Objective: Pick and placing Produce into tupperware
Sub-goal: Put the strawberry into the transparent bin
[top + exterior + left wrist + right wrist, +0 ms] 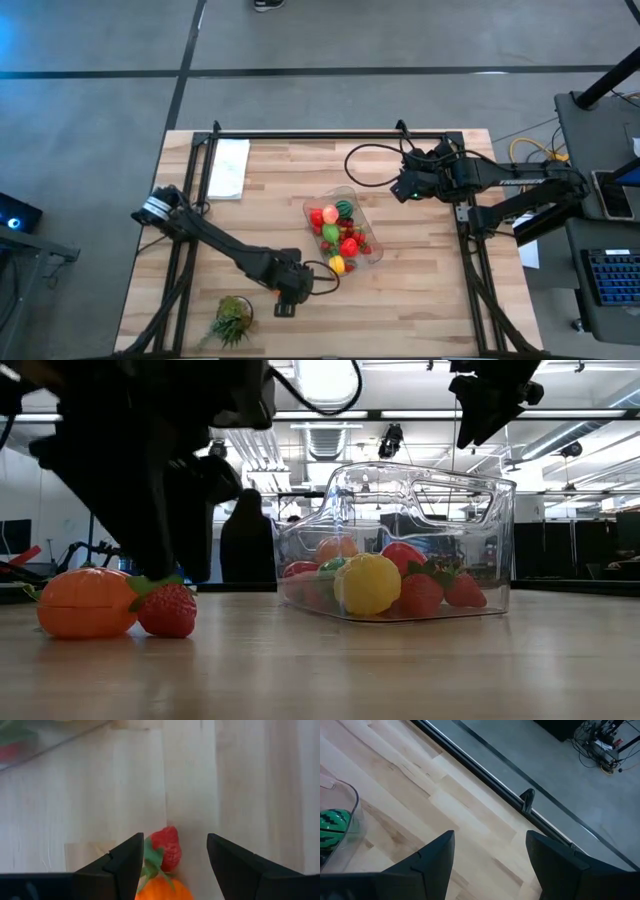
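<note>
A red strawberry [167,847] and an orange fruit [162,891] lie side by side on the wooden table, seen also in the low view as the strawberry [168,610] and the orange fruit [85,603]. My left gripper [174,842] is open, low over them, with one finger on each side of the strawberry and a gap to both. In the high view my left gripper [291,292] hides both pieces. The clear tupperware [372,252] at mid-table holds several produce pieces, among them a yellow one [368,582]. My right gripper [402,187] hangs open, high beyond the tupperware's far right corner.
A leafy green tuft [232,320] lies near the table's front edge, left of my left gripper. A white sheet [228,168] lies at the far left. A black frame rail [485,777] runs along the table's edge. Bare wood lies to the right of the tupperware.
</note>
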You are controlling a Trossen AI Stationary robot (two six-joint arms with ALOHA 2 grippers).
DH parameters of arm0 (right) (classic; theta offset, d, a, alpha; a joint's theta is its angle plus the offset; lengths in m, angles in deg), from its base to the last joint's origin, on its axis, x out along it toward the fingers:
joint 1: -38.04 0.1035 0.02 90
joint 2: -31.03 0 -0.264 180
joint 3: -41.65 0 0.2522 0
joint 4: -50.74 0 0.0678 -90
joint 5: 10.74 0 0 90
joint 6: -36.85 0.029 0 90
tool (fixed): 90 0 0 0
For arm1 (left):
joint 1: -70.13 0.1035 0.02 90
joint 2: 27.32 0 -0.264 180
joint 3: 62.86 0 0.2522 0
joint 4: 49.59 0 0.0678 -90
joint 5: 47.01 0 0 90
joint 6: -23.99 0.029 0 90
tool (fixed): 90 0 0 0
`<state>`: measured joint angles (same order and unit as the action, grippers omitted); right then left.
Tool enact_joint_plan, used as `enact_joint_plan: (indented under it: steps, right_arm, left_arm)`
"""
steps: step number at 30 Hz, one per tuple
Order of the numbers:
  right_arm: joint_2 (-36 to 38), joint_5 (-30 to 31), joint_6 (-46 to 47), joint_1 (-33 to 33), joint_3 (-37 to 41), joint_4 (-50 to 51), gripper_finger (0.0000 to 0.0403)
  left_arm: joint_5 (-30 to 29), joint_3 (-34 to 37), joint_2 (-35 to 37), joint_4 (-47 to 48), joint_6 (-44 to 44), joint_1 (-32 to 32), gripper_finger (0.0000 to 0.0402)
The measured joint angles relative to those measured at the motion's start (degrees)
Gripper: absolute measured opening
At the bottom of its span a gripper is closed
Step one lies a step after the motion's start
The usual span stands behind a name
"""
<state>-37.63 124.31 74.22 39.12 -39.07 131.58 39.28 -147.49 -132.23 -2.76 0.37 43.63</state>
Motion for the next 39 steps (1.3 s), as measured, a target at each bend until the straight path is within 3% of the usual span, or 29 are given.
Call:
enact_joint_plan:
  steps: [17, 27, 31, 36, 39]
  right_arm:
    - [0.0, 0.0, -0.6, 0.0, 0.0, 0.0, 0.0237]
    - [0.0, 0.0, -0.6, 0.0, 0.0, 0.0, 0.0237]
    - [0.0, 0.0, -0.6, 0.0, 0.0, 0.0, 0.0237]
    - [0.0, 0.0, -1.1, 0.0, 0.0, 0.0, 0.0237]
    - [0.0, 0.0, -1.4, 0.0, 0.0, 0.0, 0.0237]
  left_arm:
    - [-1.1, 0.3, -3.6, 0.4, 0.0, 0.0, 0.0201]
    - [-1.3, 0.3, -3.5, 0.4, 0.1, 0.0, 0.0118]
    - [-1.4, 0.3, -3.2, 0.8, 0.1, 0.1, 0.0113]
    - [-3.6, -1.9, -0.3, 10.7, 3.3, 1.1, 0.0123]
    - [-8.1, -4.8, 3.7, 18.2, 6.2, 2.5, 0.0124]
